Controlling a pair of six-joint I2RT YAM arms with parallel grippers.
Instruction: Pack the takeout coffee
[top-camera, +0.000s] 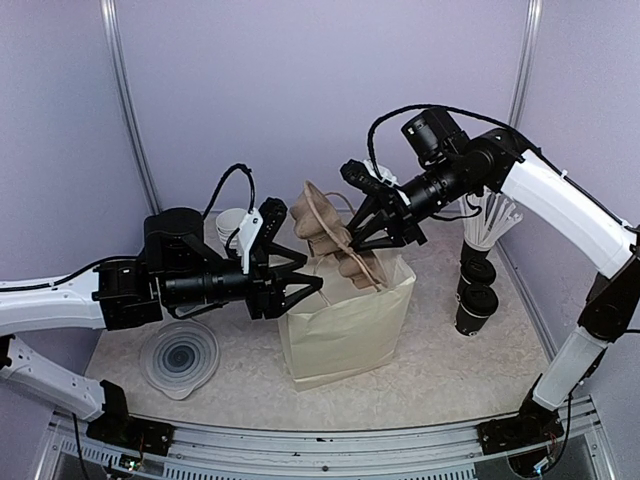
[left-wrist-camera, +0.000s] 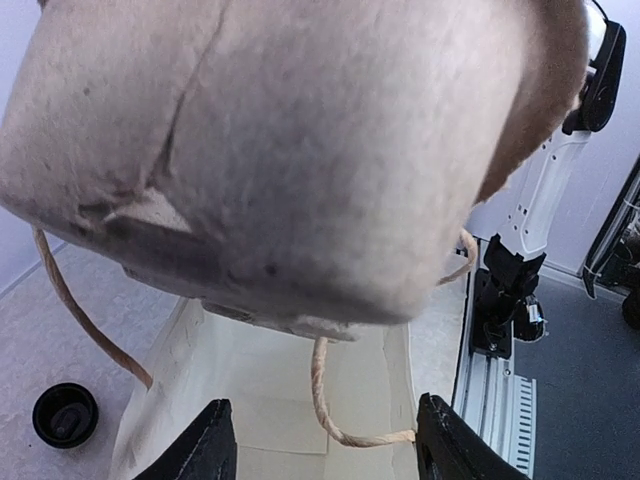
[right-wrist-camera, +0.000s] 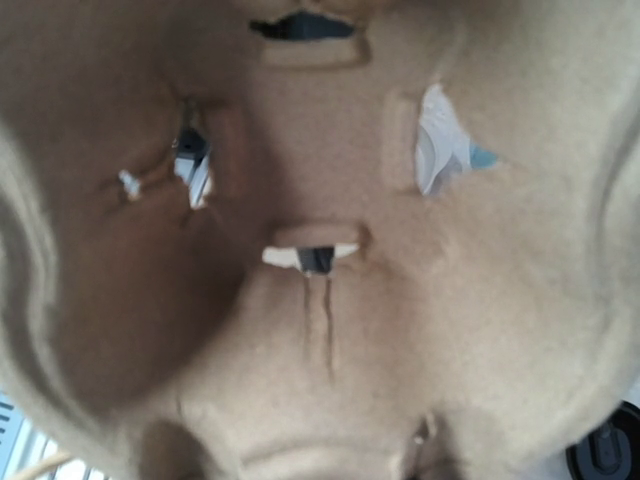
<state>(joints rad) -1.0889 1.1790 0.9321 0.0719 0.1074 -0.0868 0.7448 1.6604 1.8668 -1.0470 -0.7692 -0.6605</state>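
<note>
I am gripping the carrier tray (top-camera: 330, 235) in my right jaws from its three o'clock side, holding it tilted above the paper bag (top-camera: 345, 320), long axis running eleven to five o'clock, my left jaws gaping empty at its eight o'clock.

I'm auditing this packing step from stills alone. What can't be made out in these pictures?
- Tips of the right pincer: the carrier tray it grips fills the right wrist view and covers them from the top.
- Floor of the paper bag: the tray overhangs it in the top view; the left wrist view shows only part.
- Lettering on the lidded cups: too small, top view.
- Most of the lidless cup stack: behind the left arm, top view.
</note>
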